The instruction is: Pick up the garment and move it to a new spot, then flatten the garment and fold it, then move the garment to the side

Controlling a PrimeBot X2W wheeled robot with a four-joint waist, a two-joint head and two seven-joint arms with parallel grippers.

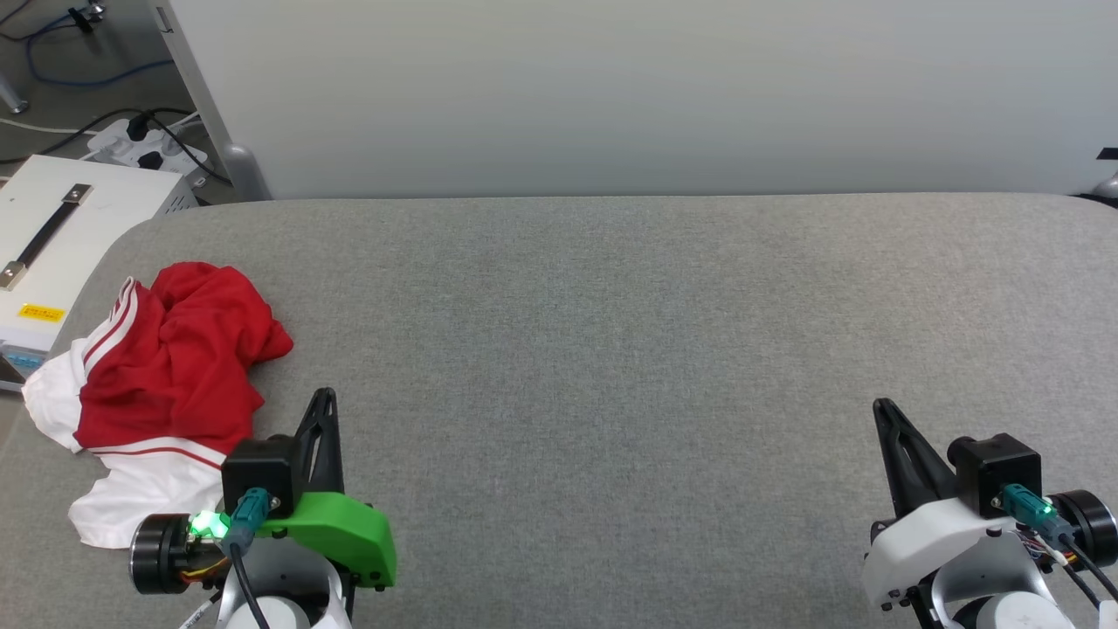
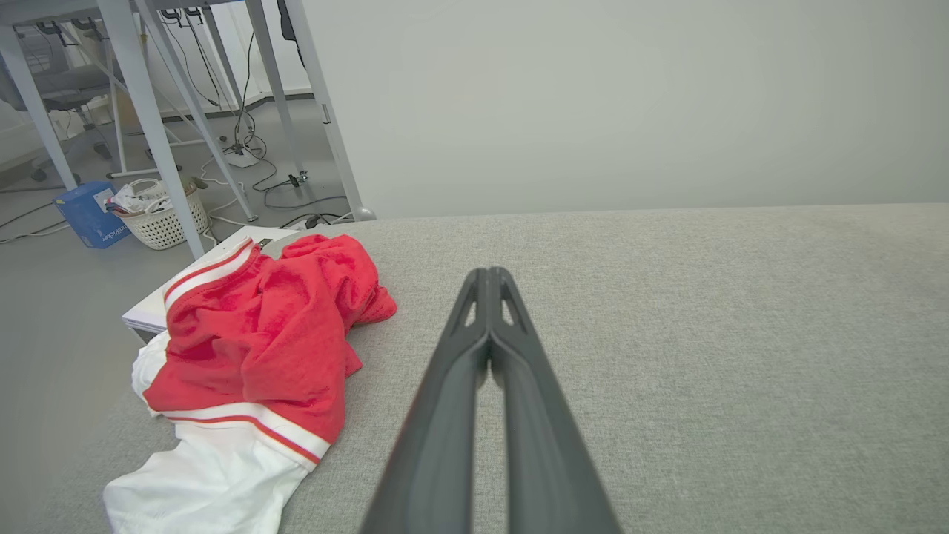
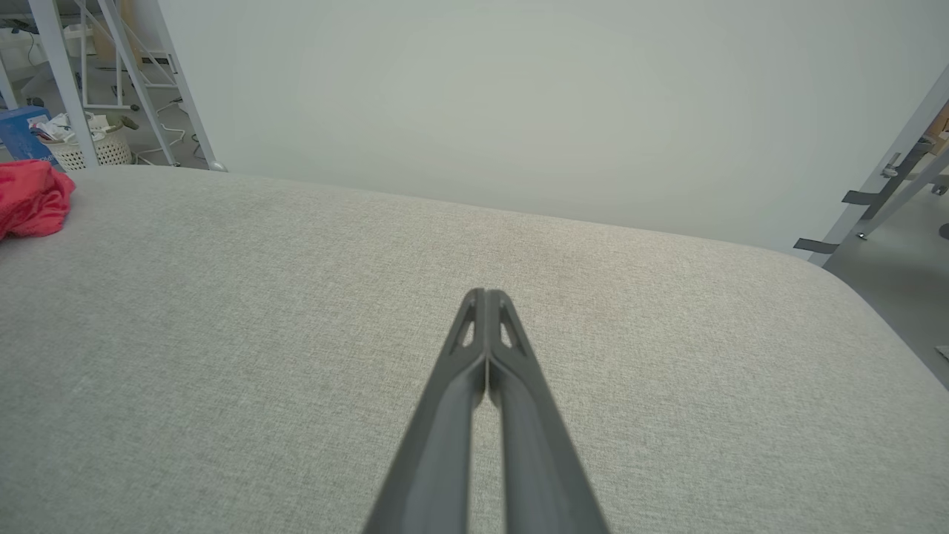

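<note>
The shirt [image 1: 166, 384] lies crumpled at the table's [image 1: 611, 349] left edge, just left of the left gripper [image 1: 325, 397]; the right gripper [image 1: 882, 409] is well apart. Both are closed, empty.

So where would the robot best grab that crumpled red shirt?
Probably the raised red fold on the right edge of the shirt, coming from the right with the left gripper, which sits just beside it. That fold stands up from the heap, so the gripper could close around it; it is shut and would need opening first.
</note>
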